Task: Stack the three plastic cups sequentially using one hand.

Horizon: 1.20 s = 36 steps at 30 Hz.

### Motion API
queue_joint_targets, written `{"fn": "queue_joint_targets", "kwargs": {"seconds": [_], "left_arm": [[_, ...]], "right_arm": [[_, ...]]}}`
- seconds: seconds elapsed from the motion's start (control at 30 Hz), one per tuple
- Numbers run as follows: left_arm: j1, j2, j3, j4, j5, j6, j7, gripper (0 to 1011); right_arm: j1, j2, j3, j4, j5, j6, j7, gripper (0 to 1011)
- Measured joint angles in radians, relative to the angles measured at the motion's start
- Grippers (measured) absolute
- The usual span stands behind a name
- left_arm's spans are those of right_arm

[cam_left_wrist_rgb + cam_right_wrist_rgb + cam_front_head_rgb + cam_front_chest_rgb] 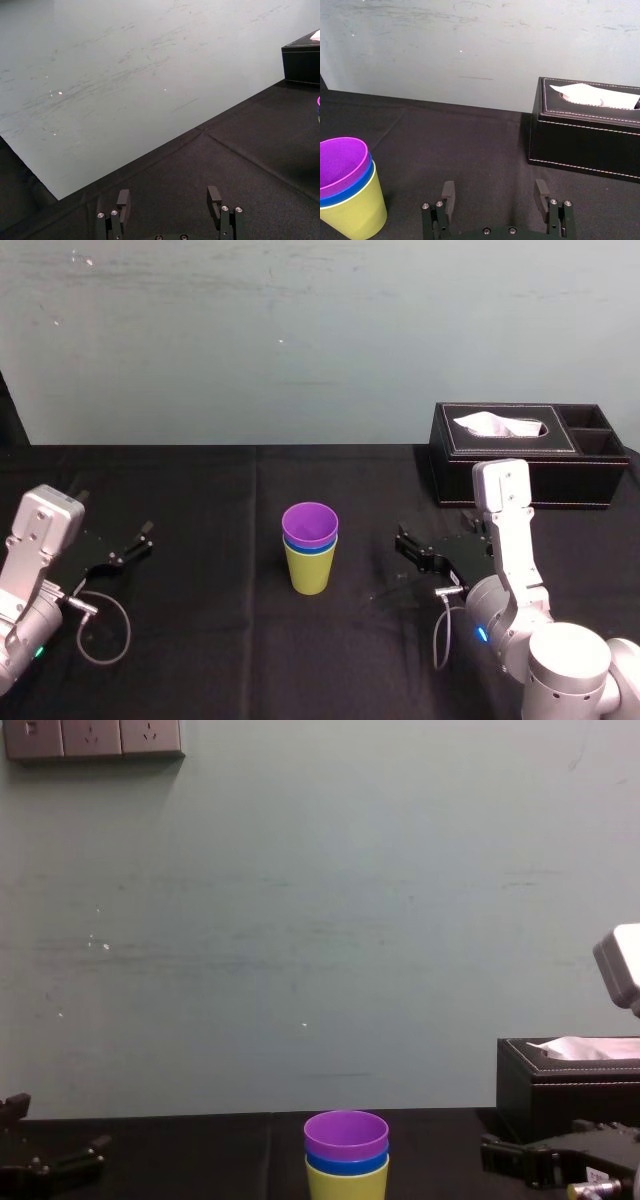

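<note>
Cups: all three nested in one upright stack, centre of the head view, a bit below the middle; yellow-green cup (309, 575) at the bottom, standing on the black tablecloth (200, 640); blue cup (313, 549) inside it, just its rim band visible; purple cup (309, 523) innermost and highest, mouth up; in the chest view the same stack sits at bottom centre, its base cut by the lower edge.

Right gripper (403, 542): right of centre in the head view, low over the cloth, tips pointing toward the back wall; near the stack but apart, no contact; fingers spread wide and nothing between them, per the right wrist view; lower right corner in the chest view.

Left gripper (145, 538): left side of the head view, low over the cloth, well apart from the stack; fingers spread, bare cloth between them in the left wrist view.

Tissue box (530, 455): upper right of the head view, behind the right arm, white tissue (497, 425) poking out of the slot; well apart from the cups.
</note>
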Motion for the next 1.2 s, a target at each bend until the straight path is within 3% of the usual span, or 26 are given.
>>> {"fn": "queue_joint_targets", "kwargs": {"seconds": [1.2], "left_arm": [[0.000,0.000,0.000,0.000,0.000,0.000,0.000,1000]], "right_arm": [[0.000,0.000,0.000,0.000,0.000,0.000,0.001,1003]]}}
